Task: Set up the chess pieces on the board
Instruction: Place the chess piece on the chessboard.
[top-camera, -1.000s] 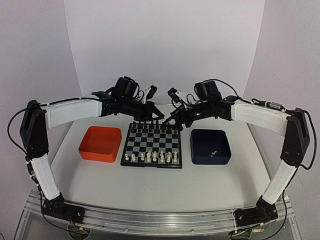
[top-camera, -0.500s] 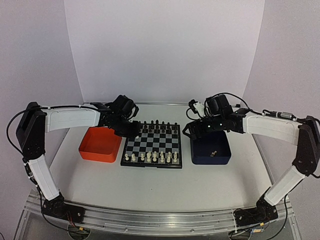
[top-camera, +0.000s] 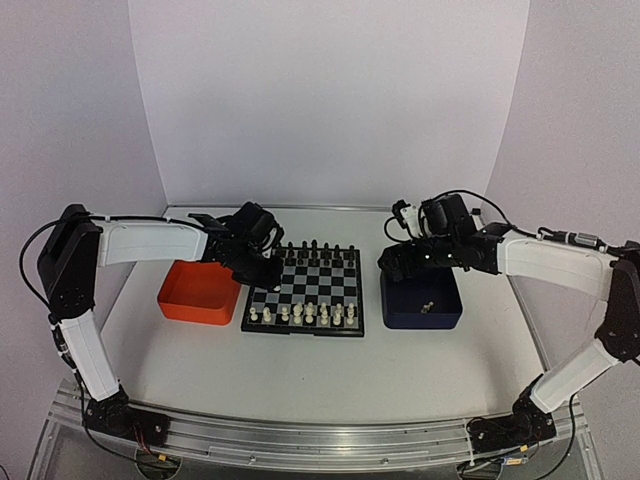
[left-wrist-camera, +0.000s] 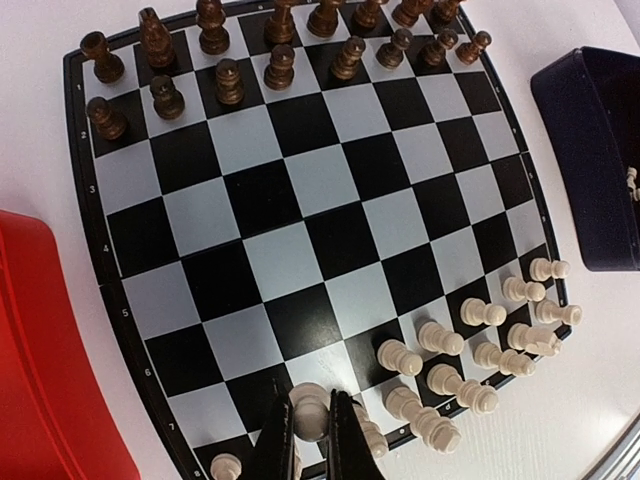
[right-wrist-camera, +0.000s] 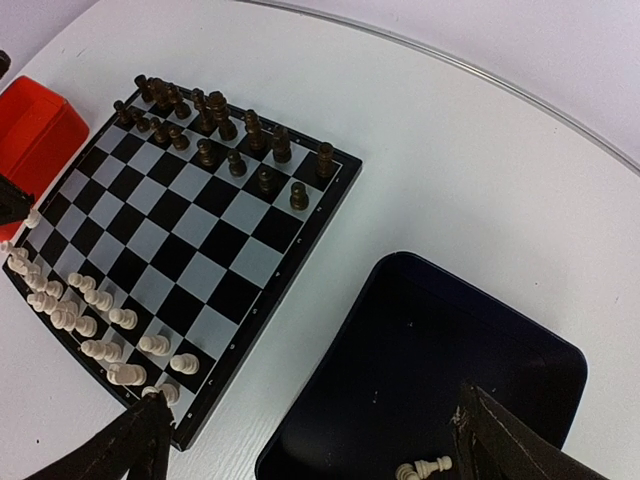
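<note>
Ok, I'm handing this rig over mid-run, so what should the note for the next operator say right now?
Left gripper: shut on a cream chess piece, over the left end of the cream side of the board.
Right gripper: open, holding nothing, above the blue tray.
Done: dark pieces stand in the two far rows; most cream pieces are in the near rows.
Left: place the held piece, fetch the two stray pieces lying in the blue tray, and fill any gaps.
</note>
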